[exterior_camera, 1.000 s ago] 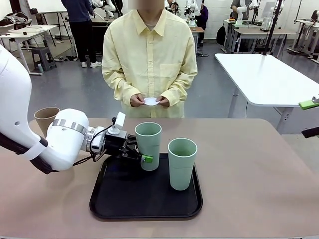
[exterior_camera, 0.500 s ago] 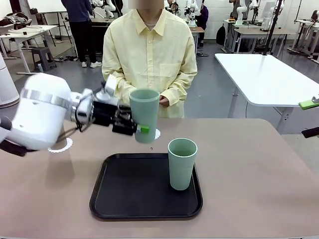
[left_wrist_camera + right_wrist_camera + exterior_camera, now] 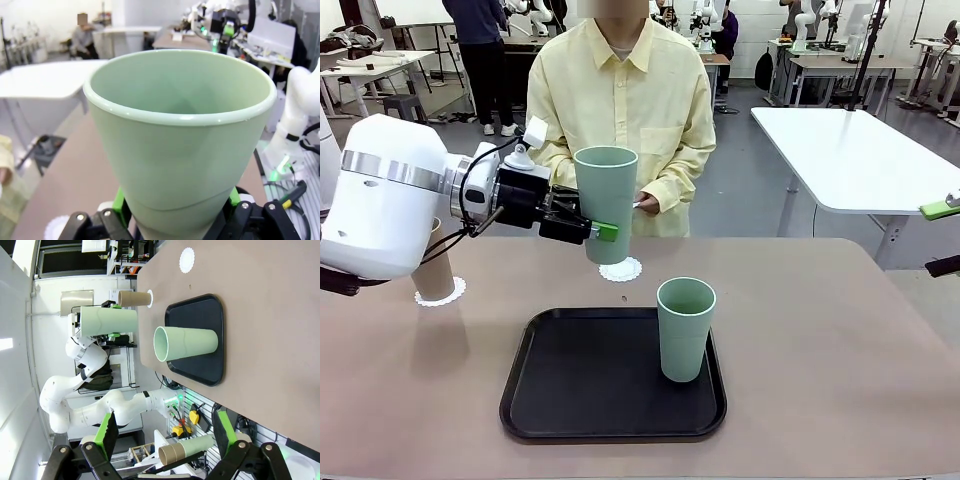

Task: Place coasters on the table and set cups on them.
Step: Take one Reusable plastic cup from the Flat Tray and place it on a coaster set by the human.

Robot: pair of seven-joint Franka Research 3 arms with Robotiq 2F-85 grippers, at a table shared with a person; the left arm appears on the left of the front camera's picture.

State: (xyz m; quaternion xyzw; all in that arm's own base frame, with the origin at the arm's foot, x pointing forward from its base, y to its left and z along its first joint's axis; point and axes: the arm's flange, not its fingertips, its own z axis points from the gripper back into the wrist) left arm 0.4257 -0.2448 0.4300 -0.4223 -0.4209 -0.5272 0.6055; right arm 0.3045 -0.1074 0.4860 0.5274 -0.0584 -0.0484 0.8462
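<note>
A grey floor ran back to a white far wall. On the right stood a white-topped table with rounded corners. At the far left were a white table and a grey stool, and at the far right dark-framed desks.

My front camera faces across the bench toward the person. My left wrist camera sits pressed close to a green cup. My right wrist camera, rolled sideways, sees the same bench and tray from afar.
</note>
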